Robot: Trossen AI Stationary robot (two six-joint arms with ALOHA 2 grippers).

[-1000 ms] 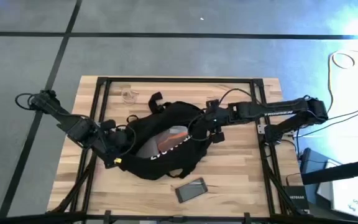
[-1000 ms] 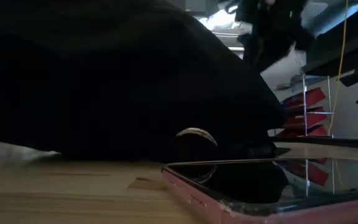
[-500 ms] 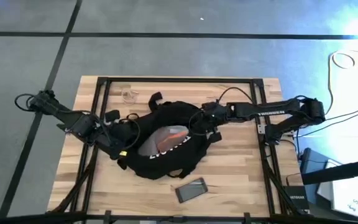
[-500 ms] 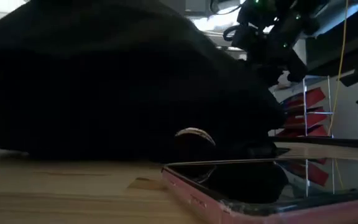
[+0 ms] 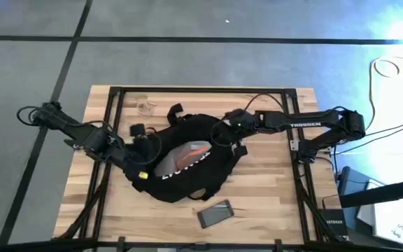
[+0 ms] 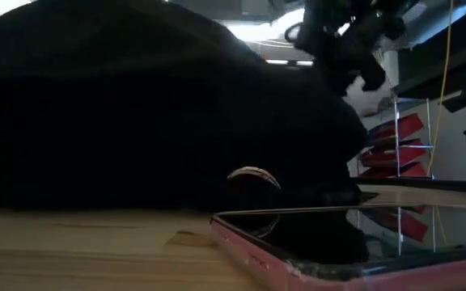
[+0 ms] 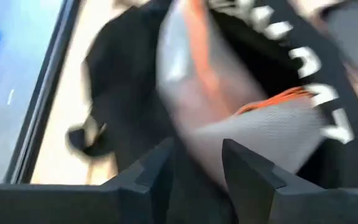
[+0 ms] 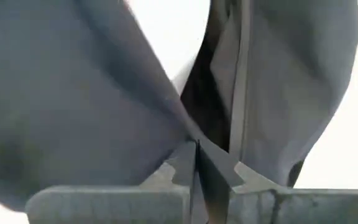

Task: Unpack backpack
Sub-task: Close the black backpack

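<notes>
The black backpack lies at the table's middle, its white lettering up, and fills the low view. Its opening shows a grey item with orange trim inside, also in the left wrist view. My left gripper is open at the opening's left rim, pointing at the grey item. My right gripper is at the backpack's far right side, shut on its black fabric. My left gripper: the view is blurred, and I cannot tell whether its open fingers touch the backpack. My right gripper pinches a fold of the backpack's black fabric between its two fingers, at the far right rim of the opening. The fabric runs away from the fingers in taut folds.
A phone in a pink case lies on the table near its front edge, close to the backpack. A small clear object sits at the far left. Black frame bars run along the table's edges.
My left gripper has moved toward the far edge and a little right along the backpack's left side, up to the opening. My right gripper, still shut on the fabric, has drawn it toward the far left. The backpack's left part has shifted with them.
</notes>
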